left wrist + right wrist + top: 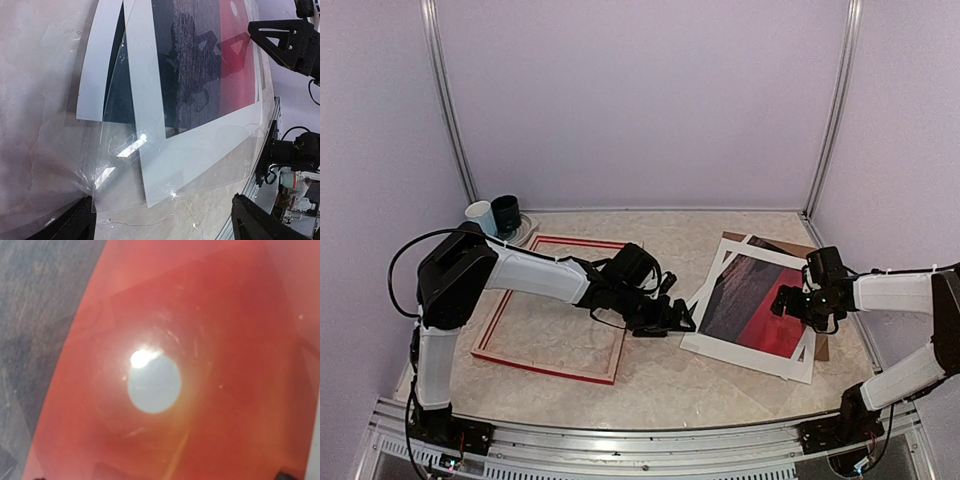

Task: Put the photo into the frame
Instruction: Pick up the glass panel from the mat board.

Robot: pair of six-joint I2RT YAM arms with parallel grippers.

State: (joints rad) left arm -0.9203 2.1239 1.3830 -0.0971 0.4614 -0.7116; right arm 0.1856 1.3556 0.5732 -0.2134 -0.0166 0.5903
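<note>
The photo (752, 298), a red sunset over dark sea with a white margin, lies face up on a stack at the right of the table. The frame (546, 367), red-faced, lies flat at the left with nothing in it. My left gripper (681, 322) hovers open between them, just off the stack's left corner. In the left wrist view its fingers (69, 226) stand wide apart with the table and the stack's clear sheet and white mat between them, the photo (200, 145) beyond. My right gripper (802, 305) is open, low over the photo's red part; its view is filled mostly by that red, with the white sun (154, 385) near the centre.
A clear sheet (117, 165) and a white mat (95, 70) lie with the photo, on a brown backing board (823, 346). A white cup (480, 215) and a dark cup (507, 213) stand at the back left. The metal rail (260, 150) runs along the near edge.
</note>
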